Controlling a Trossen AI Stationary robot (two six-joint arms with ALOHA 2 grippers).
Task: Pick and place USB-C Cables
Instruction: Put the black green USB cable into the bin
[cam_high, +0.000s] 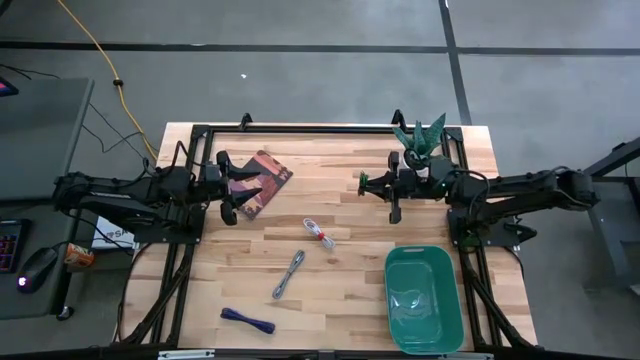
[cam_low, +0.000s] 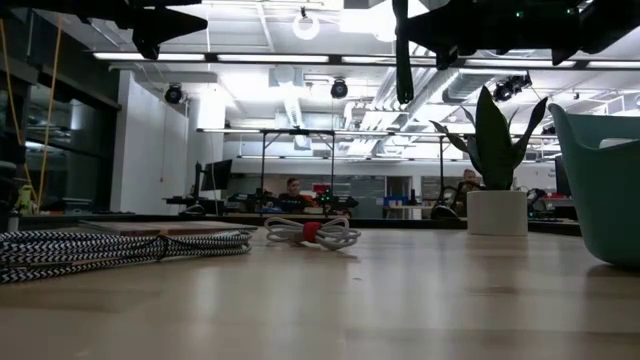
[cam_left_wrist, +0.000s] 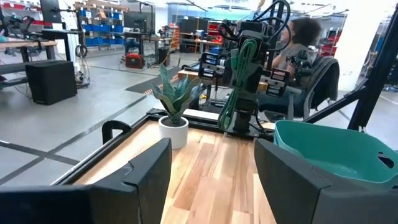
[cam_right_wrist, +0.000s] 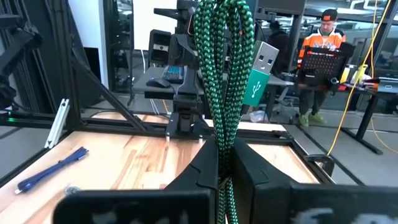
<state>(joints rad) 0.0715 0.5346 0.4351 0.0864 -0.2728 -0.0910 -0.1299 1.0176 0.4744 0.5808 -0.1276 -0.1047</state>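
My right gripper is clamped on the green cable, held high. Next: carry it over the teal bin & let go. Left gripper waits w/ fingers apart.

Right gripper pinches the green cable (plug dangling) — blue cable lies on the table.

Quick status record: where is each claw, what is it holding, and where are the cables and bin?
right claw: raised above the table, shut on green cable
left claw: open, empty, raised by the booklet
white-red cable: mid-table
grey cable: on table, nearer the front
blue cable: front edge
bin: front right, no cable seen inside
plant: back right
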